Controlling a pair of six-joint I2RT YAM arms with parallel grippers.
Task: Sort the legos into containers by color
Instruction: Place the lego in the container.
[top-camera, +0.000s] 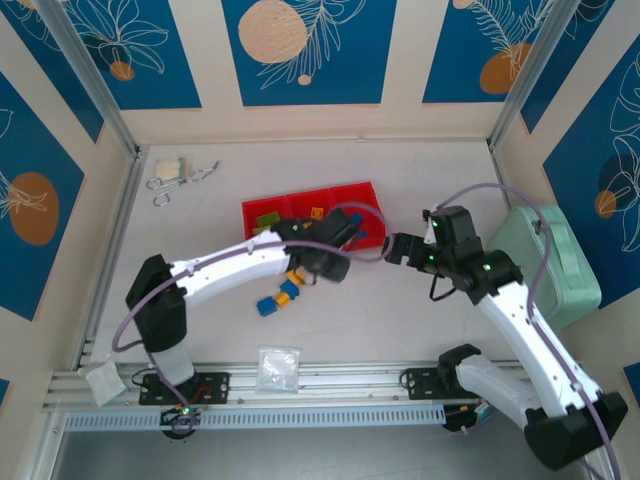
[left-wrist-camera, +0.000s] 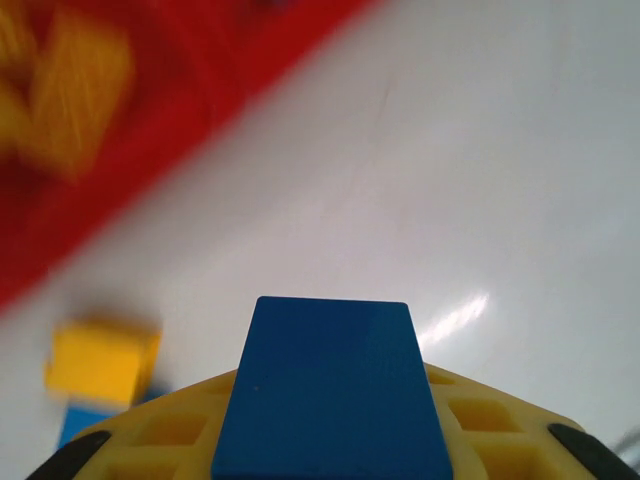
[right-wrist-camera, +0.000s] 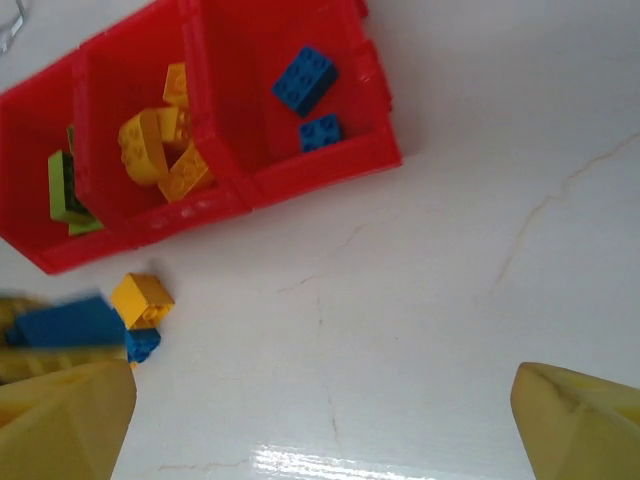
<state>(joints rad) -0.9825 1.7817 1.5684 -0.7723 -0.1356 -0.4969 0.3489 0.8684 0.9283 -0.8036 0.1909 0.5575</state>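
We see the left claw (left-wrist-camera: 330, 445) pinching a blue lego (left-wrist-camera: 330, 385) over the tabletop (right-wrist-camera: 450, 250), likely bound for the red tray (right-wrist-camera: 300, 182), upper centre; the right claw (right-wrist-camera: 320, 420) gapes wide, empty.

Red tray (right-wrist-camera: 300, 182), lime-green, orange-yellow and blue legos (right-wrist-camera: 305, 80), yellow fingers (right-wrist-camera: 60, 420), white table (right-wrist-camera: 450, 300), blue leaf-patterned walls (top-camera: 340, 60).

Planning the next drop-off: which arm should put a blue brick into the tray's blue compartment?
Left. The left gripper is shut on a blue brick near the red tray; the right gripper hangs open and empty.
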